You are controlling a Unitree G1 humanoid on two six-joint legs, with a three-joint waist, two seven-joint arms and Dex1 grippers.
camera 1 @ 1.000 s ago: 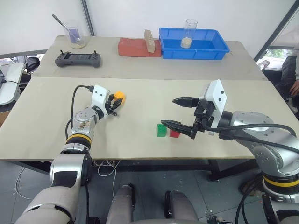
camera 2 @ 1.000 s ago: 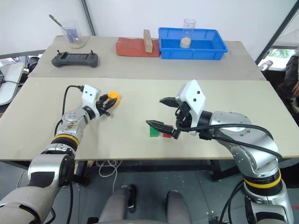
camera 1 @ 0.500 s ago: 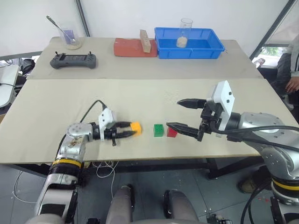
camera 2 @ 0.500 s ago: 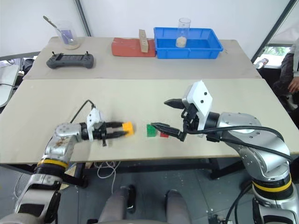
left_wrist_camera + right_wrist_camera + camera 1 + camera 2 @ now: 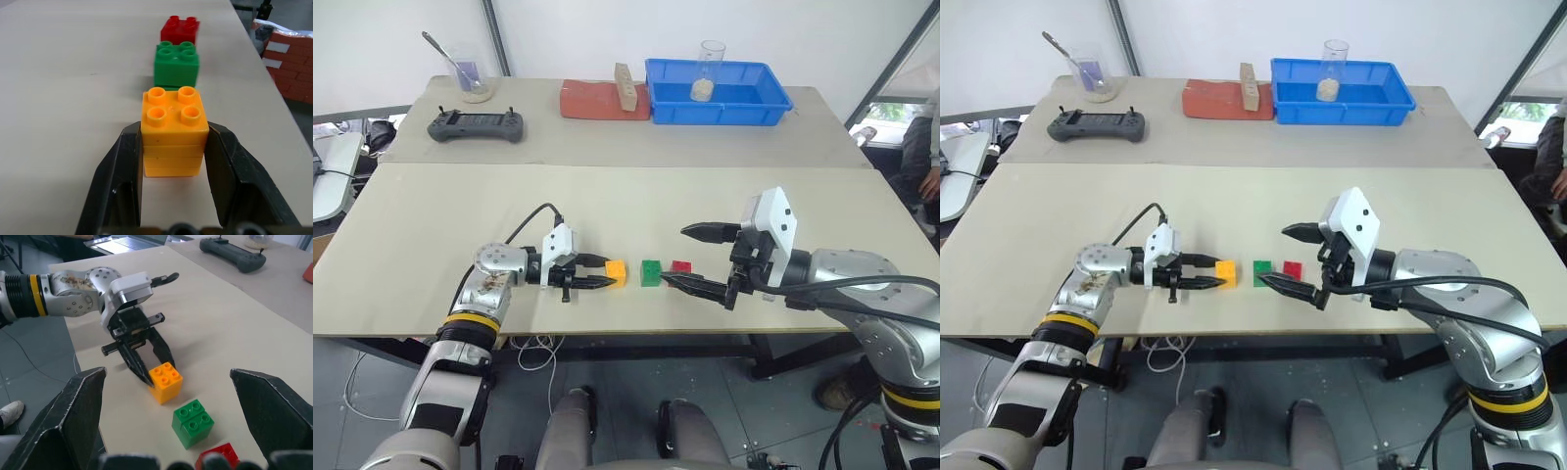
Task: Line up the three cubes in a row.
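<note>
Three studded cubes stand in a line near the table's front edge: yellow-orange (image 5: pixel 616 271), green (image 5: pixel 651 272), red (image 5: pixel 681 267). My left gripper (image 5: pixel 605 273) lies level, pointing right, shut on the yellow-orange cube (image 5: pixel 173 129), just left of the green cube (image 5: pixel 176 63) with a small gap; the red cube (image 5: pixel 180 29) follows behind. My right gripper (image 5: pixel 697 258) hovers open just right of the red cube, one finger in front of it and one behind, holding nothing. In the right wrist view the yellow-orange cube (image 5: pixel 165 380), green cube (image 5: pixel 192 422) and red cube (image 5: pixel 222 455) lie between its wide fingers.
On the far table stand a blue bin (image 5: pixel 718 93) with a glass in it, a red mat (image 5: pixel 603 100) bearing a tan wooden block (image 5: pixel 626 86), a black controller (image 5: pixel 476 125) and a glass with a spoon (image 5: pixel 473 80). A person sits at the right edge (image 5: pixel 925 157).
My left gripper carried the yellow-orange cube from the left part of the table toward the front and right, turning to point right, up beside the green cube. The right gripper stayed put.
</note>
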